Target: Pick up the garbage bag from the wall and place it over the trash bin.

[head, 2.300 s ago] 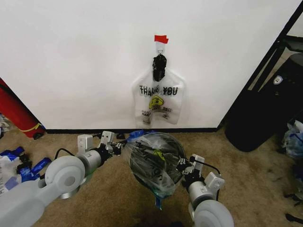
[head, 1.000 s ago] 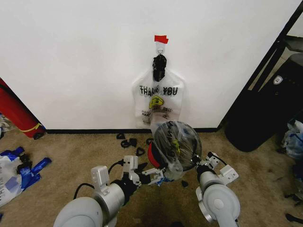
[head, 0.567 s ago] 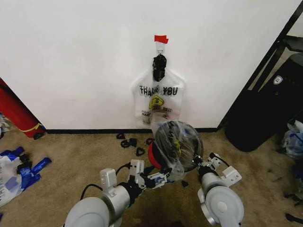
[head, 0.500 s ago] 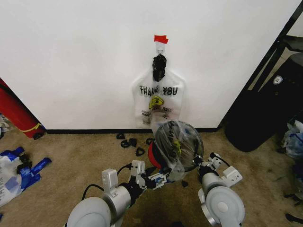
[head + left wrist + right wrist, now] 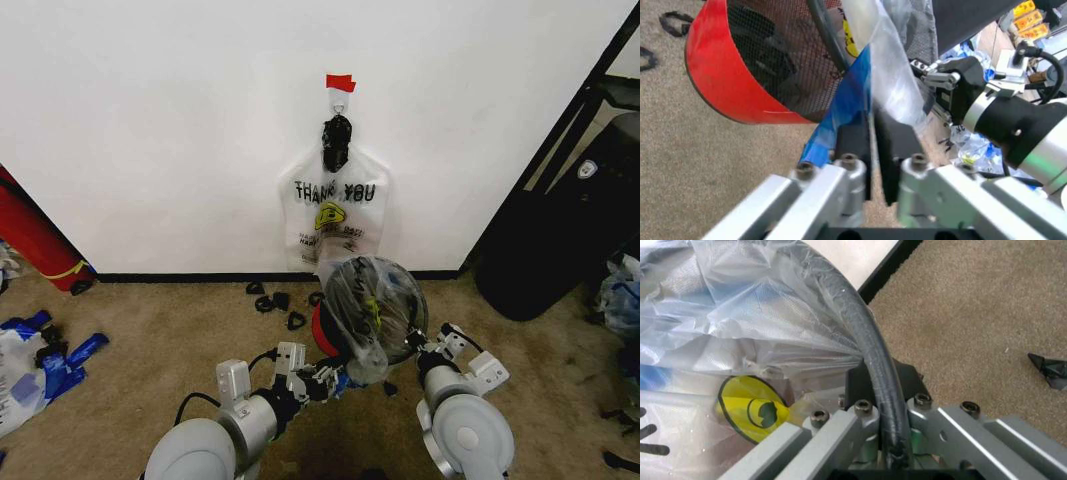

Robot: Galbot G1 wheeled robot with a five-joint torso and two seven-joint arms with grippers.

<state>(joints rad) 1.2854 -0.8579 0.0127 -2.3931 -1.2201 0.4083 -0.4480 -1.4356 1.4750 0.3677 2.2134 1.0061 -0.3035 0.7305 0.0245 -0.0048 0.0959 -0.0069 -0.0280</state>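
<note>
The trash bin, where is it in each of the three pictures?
Head view: the trash bin sits tilted at centre, between both arms, garbage bag draped on it.
Left wrist view: its red base and mesh wall lie beyond the left claw.
Right wrist view: its dark rim runs through the right claw.
Shared landmark: the bag's yellow logo.

Tan carpet [image 5: 160, 330] carries scattered black scraps [image 5: 272, 300] and blue-tipped bags [image 5: 30, 360].

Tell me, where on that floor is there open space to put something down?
Bare carpet lies open between the red cylinder and the black scraps. It is crowded around the trash bin, held by the left gripper and right gripper.
</note>
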